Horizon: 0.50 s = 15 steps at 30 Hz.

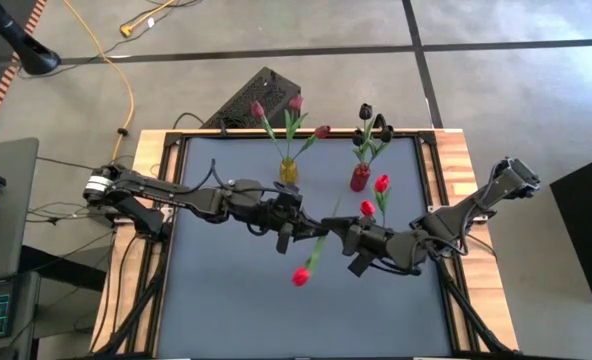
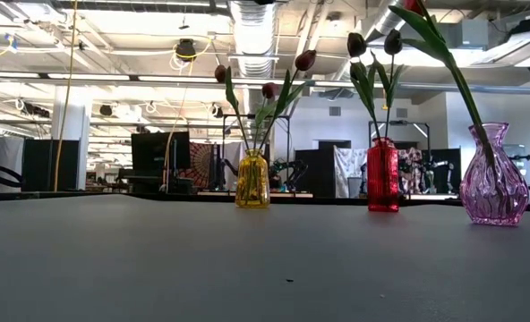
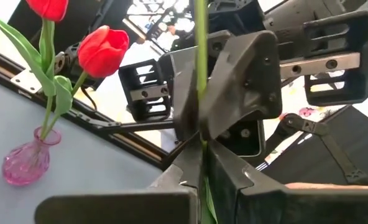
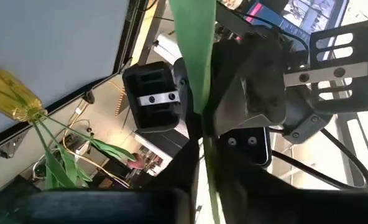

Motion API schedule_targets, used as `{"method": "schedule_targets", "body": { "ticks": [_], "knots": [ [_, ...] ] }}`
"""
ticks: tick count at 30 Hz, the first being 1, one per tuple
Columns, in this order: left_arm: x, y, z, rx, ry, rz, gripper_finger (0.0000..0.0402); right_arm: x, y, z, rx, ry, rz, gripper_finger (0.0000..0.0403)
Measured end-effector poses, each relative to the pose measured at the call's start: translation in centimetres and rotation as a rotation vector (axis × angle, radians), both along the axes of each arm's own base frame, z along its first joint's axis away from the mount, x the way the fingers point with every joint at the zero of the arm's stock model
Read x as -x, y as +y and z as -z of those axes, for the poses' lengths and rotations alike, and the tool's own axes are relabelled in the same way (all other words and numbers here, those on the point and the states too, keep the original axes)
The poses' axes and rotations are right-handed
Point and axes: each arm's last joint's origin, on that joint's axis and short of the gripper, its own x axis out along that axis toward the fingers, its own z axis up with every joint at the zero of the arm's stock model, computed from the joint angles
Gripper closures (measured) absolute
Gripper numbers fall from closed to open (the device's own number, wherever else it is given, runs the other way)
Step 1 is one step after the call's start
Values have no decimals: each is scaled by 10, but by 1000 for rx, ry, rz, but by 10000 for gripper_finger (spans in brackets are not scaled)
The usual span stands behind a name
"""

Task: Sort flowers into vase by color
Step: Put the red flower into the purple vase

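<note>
Right now I have both grippers over the tabletop's middle, clamped on one red artificial tulip (image 1: 300, 276) by its thin green stem: left gripper (image 1: 292, 232) nearer the left edge, right gripper (image 1: 348, 243) beside it, head hanging toward the front edge.

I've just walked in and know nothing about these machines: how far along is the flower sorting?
Mostly done. The yellow glass vase holds three maroon-pink tulips, the red glass vase several black tulips, and the pink glass vase two bright red tulips. In hand: a red tulip, its green stem gripped by the left gripper and the right gripper above the table. It still needs placing.
</note>
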Motion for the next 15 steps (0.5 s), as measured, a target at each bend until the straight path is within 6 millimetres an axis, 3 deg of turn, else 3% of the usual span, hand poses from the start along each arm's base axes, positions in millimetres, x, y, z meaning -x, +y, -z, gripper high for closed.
{"method": "schedule_targets", "body": {
  "ticks": [5,15],
  "knots": [
    [0,0,0,-34,-9,-19,380,1,-1,3,-73,-13,17,377],
    [1,6,-4,-196,-67,6,277,1,-1,3,-136,-36,29,368]
  ]
}}
